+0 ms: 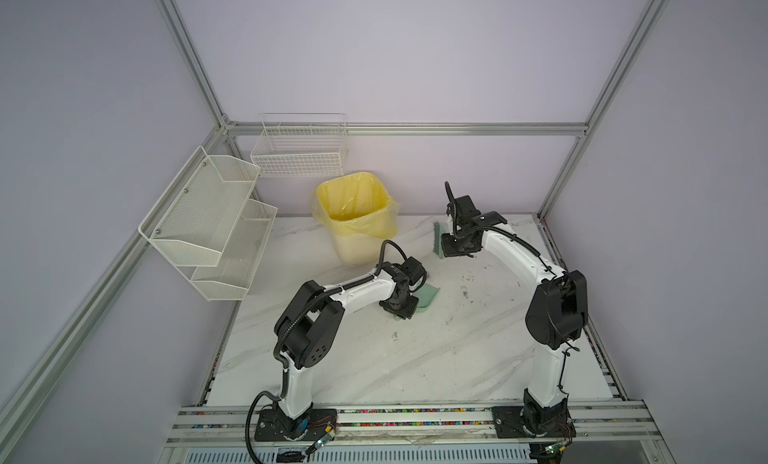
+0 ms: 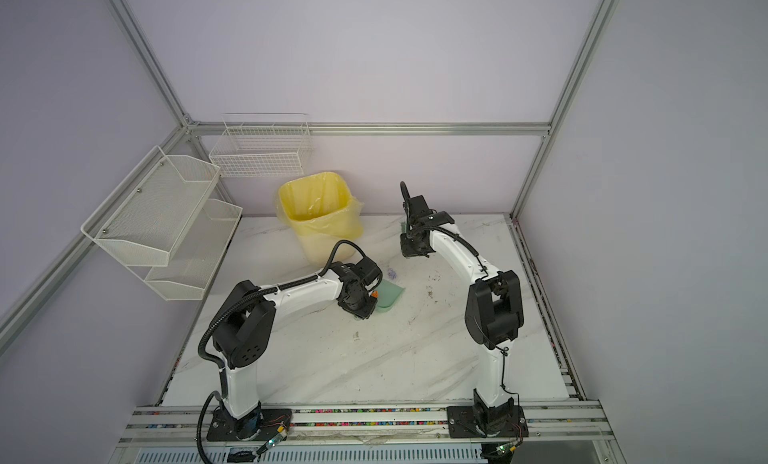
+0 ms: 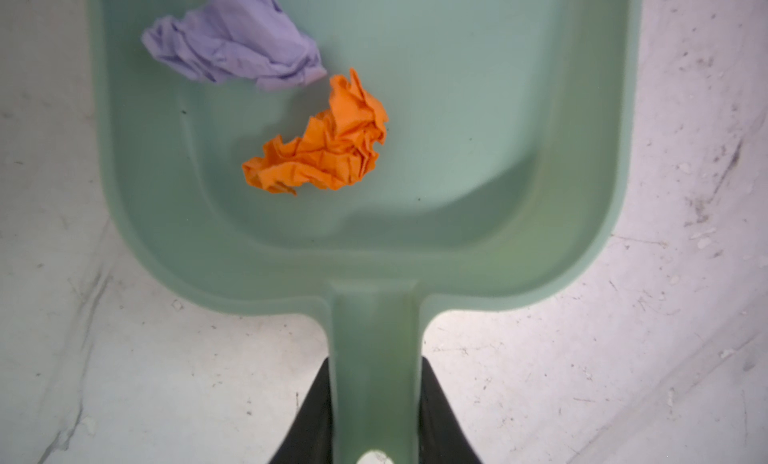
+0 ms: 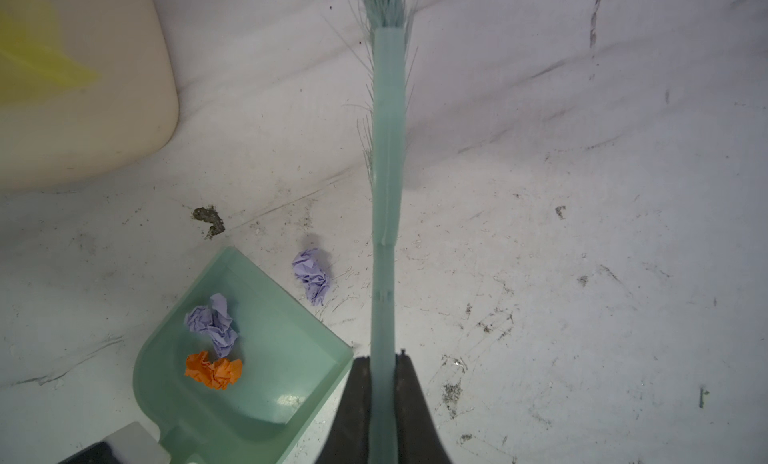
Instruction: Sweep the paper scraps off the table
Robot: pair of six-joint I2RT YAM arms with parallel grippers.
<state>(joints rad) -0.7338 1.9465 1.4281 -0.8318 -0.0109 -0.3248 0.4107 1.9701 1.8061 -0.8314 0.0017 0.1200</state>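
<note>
Left wrist view: the left hand (image 3: 375, 374) was clamped on the handle of a mint-green dustpan (image 3: 478, 158), with one black finger on each side of the handle. The white marbled tabletop (image 3: 602, 358) showed around the pan. Two paper scraps sat inside the pan. An orange wad (image 3: 324, 150) lay near the middle, and a lavender wad (image 3: 232, 42) lay just beside it, toward the pan's open end. Whether the two touched could not be told.

Right wrist view: the right hand (image 4: 382, 370) was closed on the handle of a matching green brush (image 4: 388, 150), and the bristles were at the far end, away from the fingers. A third scrap, the loose lavender wad (image 4: 311, 277), lay on the bare tabletop between the dustpan's open edge and the brush, touching neither. A dark speck (image 4: 210, 221) marked the tabletop near the pan's corner.

Both top views showed the dustpan just in front of a cream bin (image 1: 357, 216) lined with a yellow bag. The brush stood apart from the pan, farther back and to the right.
</note>
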